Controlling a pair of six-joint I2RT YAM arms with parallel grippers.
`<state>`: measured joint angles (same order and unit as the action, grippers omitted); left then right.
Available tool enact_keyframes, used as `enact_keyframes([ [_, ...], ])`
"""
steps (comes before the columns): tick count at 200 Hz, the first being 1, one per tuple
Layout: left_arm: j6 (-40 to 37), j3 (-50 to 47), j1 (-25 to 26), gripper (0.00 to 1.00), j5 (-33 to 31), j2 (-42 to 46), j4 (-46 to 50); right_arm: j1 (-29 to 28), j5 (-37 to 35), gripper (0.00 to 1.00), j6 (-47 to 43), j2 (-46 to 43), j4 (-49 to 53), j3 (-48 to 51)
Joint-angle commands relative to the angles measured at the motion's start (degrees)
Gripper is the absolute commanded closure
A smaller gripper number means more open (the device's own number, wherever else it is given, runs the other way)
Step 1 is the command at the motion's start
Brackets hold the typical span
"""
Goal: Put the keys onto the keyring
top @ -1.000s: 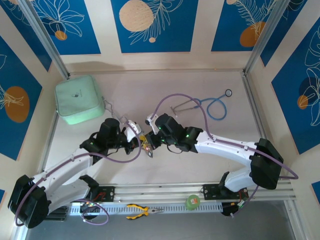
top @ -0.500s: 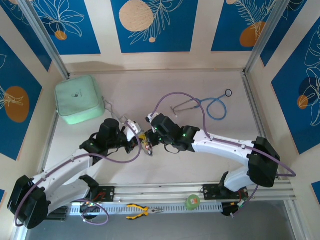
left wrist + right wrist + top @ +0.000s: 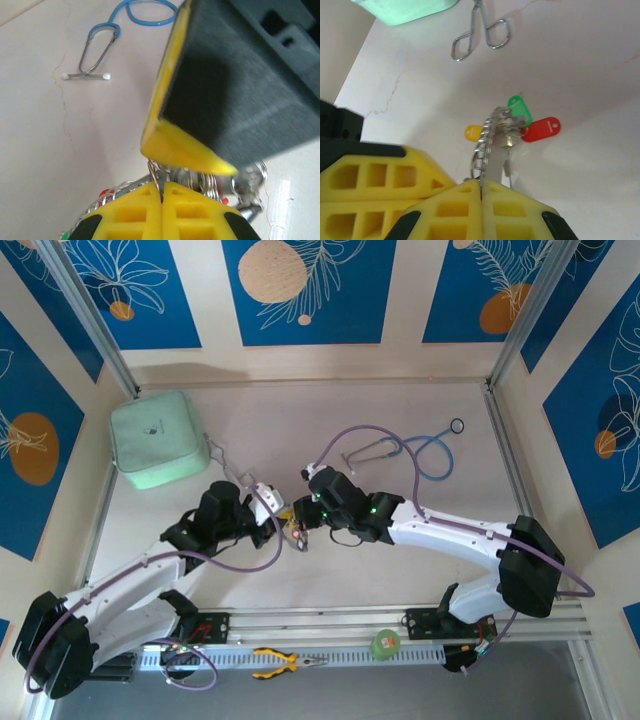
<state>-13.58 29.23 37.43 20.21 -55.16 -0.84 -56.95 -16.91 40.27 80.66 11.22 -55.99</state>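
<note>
**Right gripper**: the jaws are pressing fully together and clamping the lower end of the keyring, a thin silvery chain that is rising from the seam between the yellow fingers.

**Left gripper**: the jaws are likewise pressing together. A thin wire of the keyring is running into their seam, and chain coils are bunching just above the fingertips. One yellow-and-black finger of the right gripper is hanging directly over them, almost touching.

**Keys**: they are hanging on the upper part of the chain, clustered between the two grippers. In the top view this is near the middle of the table.

**Tags:** the green tag, the red tag and the yellow tag are fanning out around the cluster. Their faces are showing plain colour, and whether they carry any writing cannot be told.

**Surroundings**
- Forceps are lying on the table beyond the keys, near the corner of a mint-green pouch.
- A small dark mark on the pouch lid is too small to read.
- A blue stethoscope is lying well apart, toward the far right.
- Yellow-handled pliers and a green roll are resting on the rail by the arm bases.
</note>
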Motion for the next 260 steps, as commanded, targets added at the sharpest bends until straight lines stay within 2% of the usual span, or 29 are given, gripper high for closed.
enact_keyframes([
  [1, -2.31, -1.33, 1.85, 1.00, 1.94, 1.95, 0.58, 2.68, -2.61, 1.00, 3.83, 0.64, 3.21, 3.32],
  [62, -3.00, -2.71, 2.34, 1.00, 1.60, 3.25, -2.41, 3.01, 0.30, 1.00, 5.24, 1.26, 1.27, 4.73],
  [77, -3.12, -3.27, 2.34, 1.00, 1.74, 3.87, -3.72, 3.37, 3.40, 1.00, 3.48, 1.33, 0.55, 4.92],
  [101, -3.37, -4.03, 2.42, 1.00, 1.92, 4.52, -5.89, 4.47, 12.31, 1.00, -2.60, 2.20, 0.11, 4.05],
  [128, -3.35, -4.86, 2.47, 1.00, 3.44, 5.12, -8.05, 6.13, 18.95, 0.67, -9.62, 1.34, 1.42, 4.36],
  [139, -3.09, -5.56, 2.46, 1.00, 4.02, 5.58, -9.24, 7.47, 21.32, 0.58, -12.31, -0.81, 1.33, 5.26],
  [151, -2.75, -6.23, 2.33, 1.00, 4.24, 6.05, -10.61, 10.16, 25.30, 0.54, -16.45, -3.56, 1.54, 5.84],
  [170, -1.64, -7.88, 2.41, 1.00, 5.93, 7.01, -13.76, 15.32, 32.63, 0.40, -23.56, -8.50, 2.13, 6.23],
  [191, -0.64, -9.89, 2.32, 1.00, 8.40, 7.86, -17.64, 19.44, 40.05, 0.40, -32.46, -11.89, 2.36, 6.35],
  [218, 0.81, -11.95, 2.34, 1.00, 11.01, 7.57, -23.66, 19.23, 45.15, 0.45, -50.53, -13.05, 1.87, 8.41],
  [233, 1.81, -12.35, 2.38, 1.00, 12.01, 7.10, -25.37, 17.67, 45.56, 0.47, -59.53, -13.08, 0.27, 10.21],
  [252, 2.54, -11.80, 2.30, 1.00, 10.13, 7.08, -23.85, 16.20, 46.41, 0.48, -61.25, -12.21, 0.02, 9.83],
  [260, 3.65, -11.16, 2.30, 1.00, 8.17, 7.08, -22.51, 15.18, 44.50, 0.49, -60.28, -12.11, -0.03, 9.57],
])
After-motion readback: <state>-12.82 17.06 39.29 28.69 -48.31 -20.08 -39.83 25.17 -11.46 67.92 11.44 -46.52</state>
